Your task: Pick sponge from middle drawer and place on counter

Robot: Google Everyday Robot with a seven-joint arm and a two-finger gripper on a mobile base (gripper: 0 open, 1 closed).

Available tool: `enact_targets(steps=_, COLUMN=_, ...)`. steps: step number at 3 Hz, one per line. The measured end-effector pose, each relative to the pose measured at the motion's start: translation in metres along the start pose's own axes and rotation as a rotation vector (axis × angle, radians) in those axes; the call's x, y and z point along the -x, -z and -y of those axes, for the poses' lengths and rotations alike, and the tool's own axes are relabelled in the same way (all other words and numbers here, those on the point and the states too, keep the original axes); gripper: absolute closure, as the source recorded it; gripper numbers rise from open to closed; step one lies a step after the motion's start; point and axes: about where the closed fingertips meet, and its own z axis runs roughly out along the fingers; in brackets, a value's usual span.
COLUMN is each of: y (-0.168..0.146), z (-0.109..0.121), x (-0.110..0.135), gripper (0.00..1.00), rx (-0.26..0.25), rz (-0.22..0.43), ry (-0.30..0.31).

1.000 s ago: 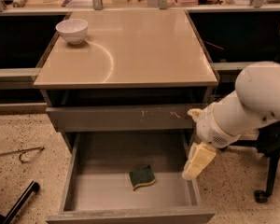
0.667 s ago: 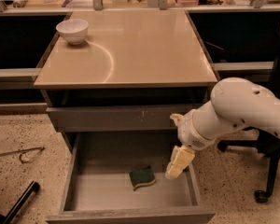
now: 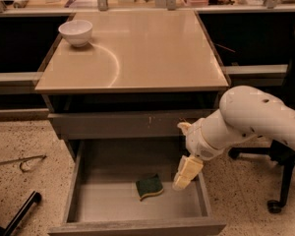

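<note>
A speckled pale floor spreads around a grey drawer cabinet, with a cluttered ledge running along the back. The counter, glossy tan with a faint curved arc mark, tops the cabinet. Below it, a closed grey drawer front shows pale scratches. Under that, the middle drawer stands pulled out toward the camera, its grey inside bare apart from one item. The robot's bulky white arm reaches in from the right, in front of a dark office chair. A white bowl sits on the counter's back left corner. The cream-coloured gripper hangs down inside the drawer near its right wall; it is spread open. The sponge, dark green face up, lies on the drawer floor just left of the gripper, apart from it.
</note>
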Motion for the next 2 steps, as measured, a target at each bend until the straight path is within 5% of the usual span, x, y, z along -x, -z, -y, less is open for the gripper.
enact_targets(steps=2, y=-0.087, z=-0.009, x=-0.03, gripper=0.0, rx=0.076, rz=0.059, ry=-0.01)
